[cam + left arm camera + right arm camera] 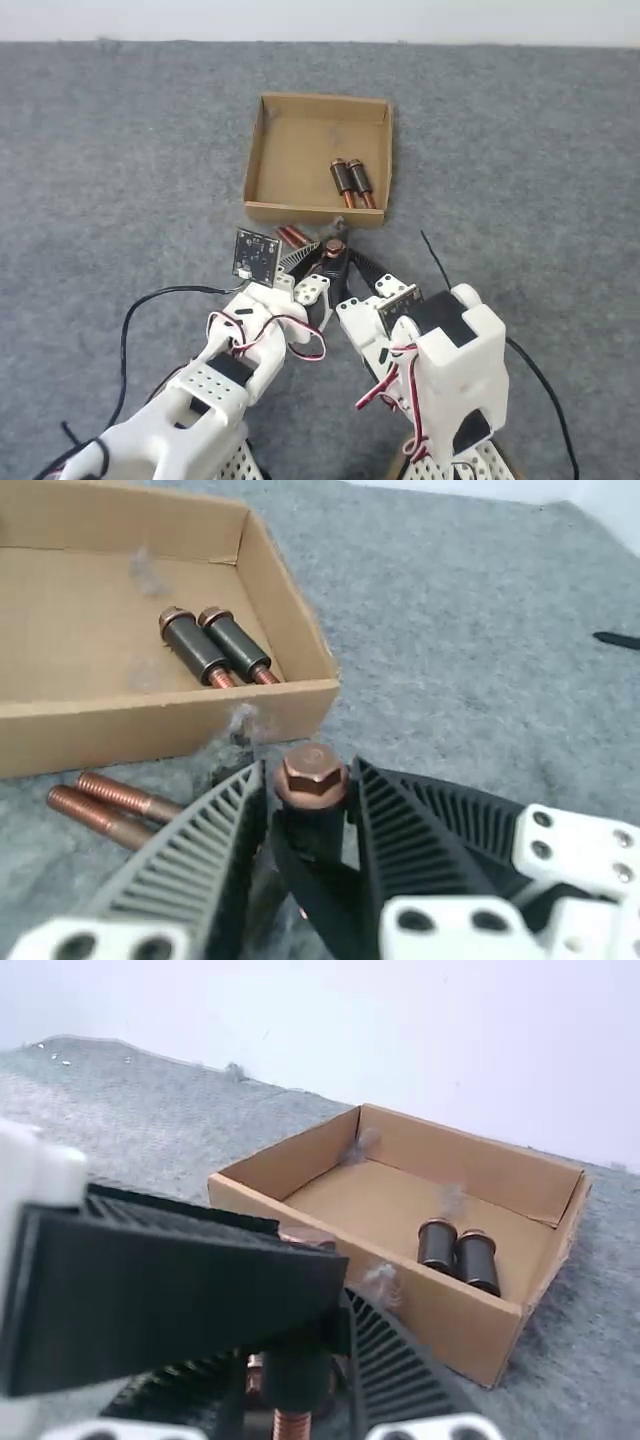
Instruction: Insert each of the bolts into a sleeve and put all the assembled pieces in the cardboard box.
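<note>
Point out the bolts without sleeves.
The two bare copper bolts on the carpet outside the cardboard box's front wall; the two inside and the upright one wear dark sleeves.

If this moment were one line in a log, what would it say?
left gripper: part open around sleeved bolt, by cardboard box | in box: two assembled pieces | carpet: two loose bolts

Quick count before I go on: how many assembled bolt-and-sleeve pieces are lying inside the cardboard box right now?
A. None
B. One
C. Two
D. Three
C: the high view shows two assembled pieces lying side by side on the floor of the cardboard box, near its right wall.
</note>
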